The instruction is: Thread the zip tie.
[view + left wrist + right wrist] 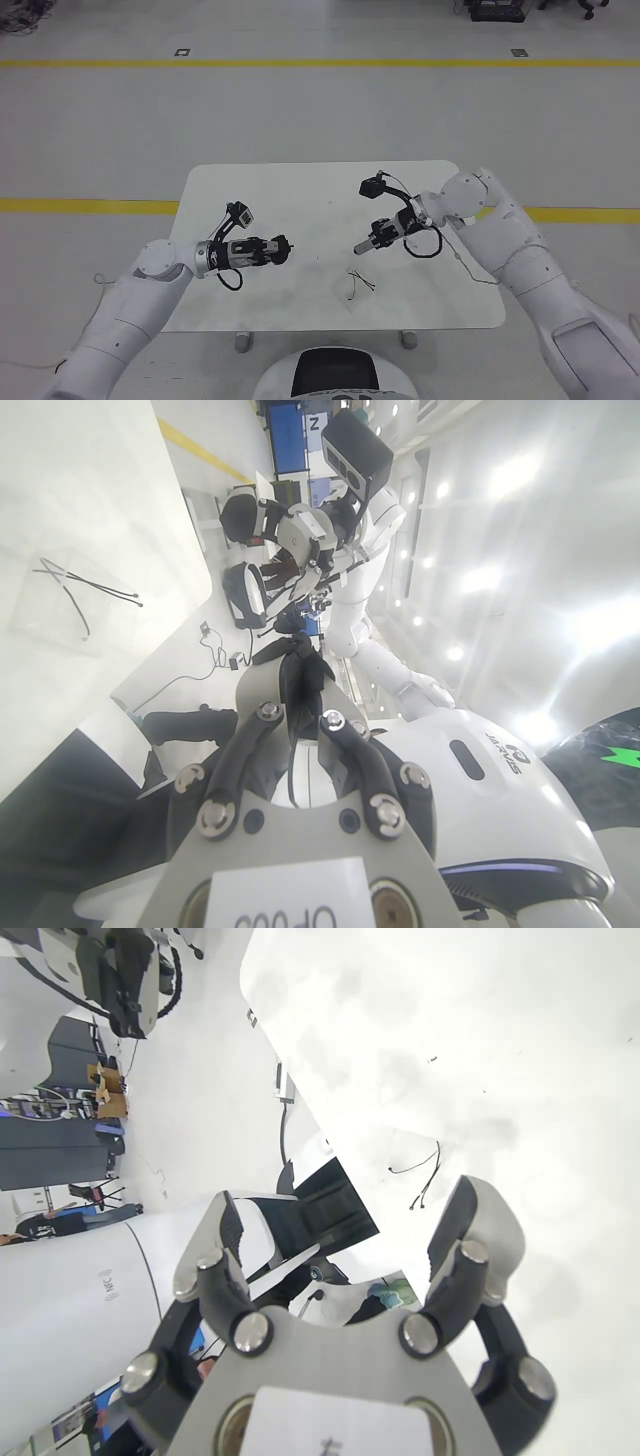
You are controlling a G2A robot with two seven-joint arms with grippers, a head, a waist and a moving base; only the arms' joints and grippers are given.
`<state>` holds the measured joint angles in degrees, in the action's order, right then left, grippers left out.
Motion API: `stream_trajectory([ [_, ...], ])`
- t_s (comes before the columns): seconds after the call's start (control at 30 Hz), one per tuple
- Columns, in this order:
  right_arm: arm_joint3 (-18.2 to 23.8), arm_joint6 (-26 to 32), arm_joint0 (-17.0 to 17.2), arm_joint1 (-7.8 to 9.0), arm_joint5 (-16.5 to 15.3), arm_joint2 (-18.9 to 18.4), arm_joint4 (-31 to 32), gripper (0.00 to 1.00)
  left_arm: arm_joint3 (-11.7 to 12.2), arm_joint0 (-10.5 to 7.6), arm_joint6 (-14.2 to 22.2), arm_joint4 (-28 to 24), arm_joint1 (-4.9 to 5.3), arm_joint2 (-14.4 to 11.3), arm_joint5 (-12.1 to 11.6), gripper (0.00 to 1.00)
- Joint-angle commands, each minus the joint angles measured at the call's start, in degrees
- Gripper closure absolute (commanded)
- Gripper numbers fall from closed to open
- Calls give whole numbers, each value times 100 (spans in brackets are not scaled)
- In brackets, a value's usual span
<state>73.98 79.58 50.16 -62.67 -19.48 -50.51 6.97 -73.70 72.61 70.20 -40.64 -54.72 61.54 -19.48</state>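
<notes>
Lying loose on the white table, close to its front edge and a little right of its middle, are three thin black zip ties: two straight ones crossed over each other and one curved. In the left wrist view the zip ties sit inside a faint clear rectangular outline on the table; whether that is a shallow tray or a flat sheet cannot be told. The left gripper hangs above the table's left half, its fingers drawn tight together, with a thin dark strand running between them that cannot be identified. The right gripper hangs above the table's middle, back from the front edge, jaws spread wide, with the ties on the table beyond its fingertips
</notes>
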Motion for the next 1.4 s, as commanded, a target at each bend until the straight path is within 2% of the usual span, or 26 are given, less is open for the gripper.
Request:
stream_trajectory([
  [0.0, 188, -73, 18, -4, 0, 39, 51, 0, 0, 0, 0, 0, 0, 0, 0, 100],
  [0.13, 712, 6, -22, 65, 0, 299, 712, 0, 0, 0, 0, 0, 0, 0, 0, 100],
  [0.2, 789, 6, -112, 91, 0, 502, 761, 0, 0, 0, 0, 0, 0, 0, 0, 100],
  [0.4, 590, 6, -736, 124, 0, 1368, 783, 0, 0, 0, 0, 0, 0, 0, 0, 100],
  [0.63, 395, -51, -1380, 60, 0, 2473, 687, 0, 0, 0, 0, 0, 0, 0, 0, 100],
  [0.77, 181, -398, -1651, 10, 0, 3030, 725, 0, 0, 0, 0, 0, 0, 0, 0, 100],
  [0.93, 187, -919, -1957, -14, 0, 3864, 986, 0, 0, 0, 0, 0, 0, 0, 0, 100],
  [1.23, 188, -962, -1936, -14, 0, 3862, 986, 0, 0, 0, 0, 0, 0, 0, 0, 100],
  [1.37, 327, -1062, -1852, -11, 0, 3970, 1379, 0, 0, 0, 0, 0, 0, 0, 0, 100],
])
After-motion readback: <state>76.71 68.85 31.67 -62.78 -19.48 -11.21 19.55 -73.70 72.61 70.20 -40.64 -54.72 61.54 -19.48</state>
